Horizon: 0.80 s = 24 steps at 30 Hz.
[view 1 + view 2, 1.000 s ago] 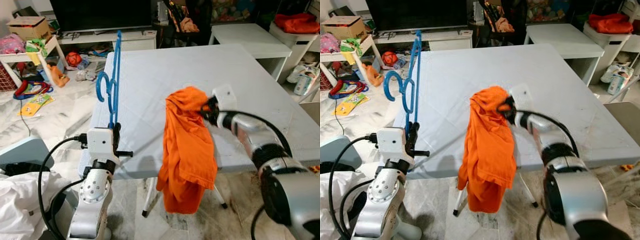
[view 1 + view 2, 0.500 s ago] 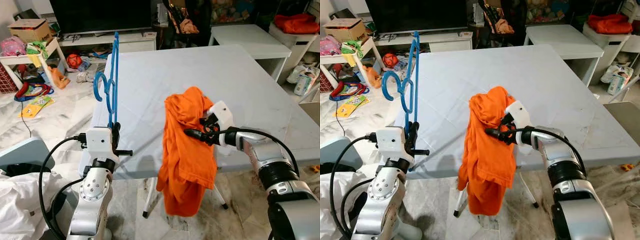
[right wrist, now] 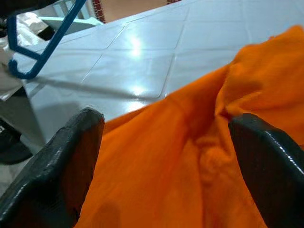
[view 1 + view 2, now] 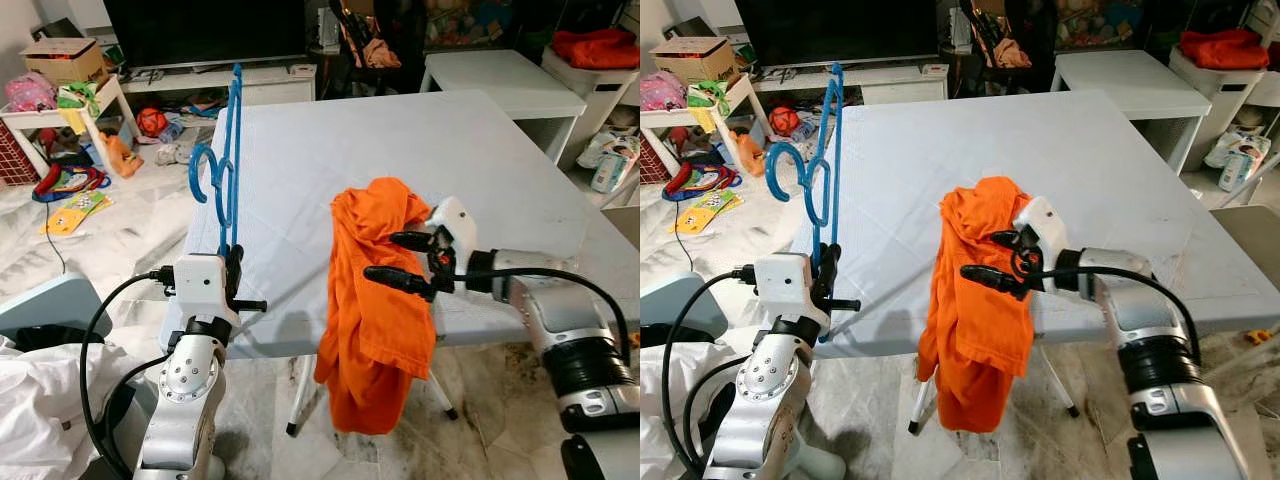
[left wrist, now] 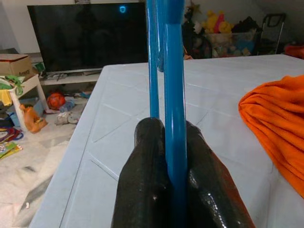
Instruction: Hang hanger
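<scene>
At the near edge of the surface point(image 4: 480, 140), I am holding my right end effector point(image 4: 398, 260) spread wide over the orange shirt point(image 4: 375, 300), which is hanging half off the edge. My left end effector point(image 5: 166, 166) is clamping the blue hanger point(image 4: 226, 150) upright beside the surface. I think the shirt can slide to the floor if my fingers are catching only a loose fold.

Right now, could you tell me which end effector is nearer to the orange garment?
Right. The right end effector is open, its fingers straddling the orange garment draped over the table edge. The left end effector holds the blue hanger upright, off to the garment's left.
</scene>
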### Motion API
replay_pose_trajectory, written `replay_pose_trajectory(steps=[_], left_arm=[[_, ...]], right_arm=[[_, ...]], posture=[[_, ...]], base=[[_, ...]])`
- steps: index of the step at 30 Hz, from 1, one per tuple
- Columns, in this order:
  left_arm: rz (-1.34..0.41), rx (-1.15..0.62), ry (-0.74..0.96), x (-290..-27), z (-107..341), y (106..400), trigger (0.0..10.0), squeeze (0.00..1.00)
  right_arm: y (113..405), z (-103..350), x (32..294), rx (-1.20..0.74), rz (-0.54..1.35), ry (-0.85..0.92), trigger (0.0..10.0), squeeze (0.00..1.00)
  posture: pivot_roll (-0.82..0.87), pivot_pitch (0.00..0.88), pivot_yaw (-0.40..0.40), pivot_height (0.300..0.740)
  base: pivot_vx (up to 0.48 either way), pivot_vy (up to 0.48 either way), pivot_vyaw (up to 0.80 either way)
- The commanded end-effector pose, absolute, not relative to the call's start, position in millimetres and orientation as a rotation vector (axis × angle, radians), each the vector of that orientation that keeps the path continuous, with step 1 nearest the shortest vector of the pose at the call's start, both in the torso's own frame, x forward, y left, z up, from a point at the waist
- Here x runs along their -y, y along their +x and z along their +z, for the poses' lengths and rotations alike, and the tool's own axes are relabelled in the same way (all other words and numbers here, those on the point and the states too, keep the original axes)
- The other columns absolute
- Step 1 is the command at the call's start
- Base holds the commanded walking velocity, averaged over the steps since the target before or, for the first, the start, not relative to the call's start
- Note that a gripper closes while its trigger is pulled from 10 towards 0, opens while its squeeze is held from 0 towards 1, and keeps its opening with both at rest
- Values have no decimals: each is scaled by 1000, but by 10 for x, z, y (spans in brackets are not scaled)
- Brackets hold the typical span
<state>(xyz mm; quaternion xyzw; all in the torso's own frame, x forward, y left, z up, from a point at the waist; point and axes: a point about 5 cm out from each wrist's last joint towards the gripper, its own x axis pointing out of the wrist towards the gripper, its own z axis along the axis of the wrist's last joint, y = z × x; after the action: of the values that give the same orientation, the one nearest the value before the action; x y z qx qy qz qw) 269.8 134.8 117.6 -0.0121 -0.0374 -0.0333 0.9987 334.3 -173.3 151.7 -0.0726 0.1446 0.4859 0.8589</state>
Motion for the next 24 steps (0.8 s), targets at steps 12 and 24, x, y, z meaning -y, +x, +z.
replay_pose_trajectory(steps=[12,24], left_arm=[[-85,42,-17,-1349,1113,2705,10000,0],[-85,31,-19,-1340,1089,2654,10000,0]], right_arm=[[3087,1112,1411,-379,1080,-201,10000,0],[3278,911,1293,-386,712,-324,0,0]], posture=[[-49,0,63,740],[-35,0,58,740]], base=[[0,0,0],[0,0,0]])
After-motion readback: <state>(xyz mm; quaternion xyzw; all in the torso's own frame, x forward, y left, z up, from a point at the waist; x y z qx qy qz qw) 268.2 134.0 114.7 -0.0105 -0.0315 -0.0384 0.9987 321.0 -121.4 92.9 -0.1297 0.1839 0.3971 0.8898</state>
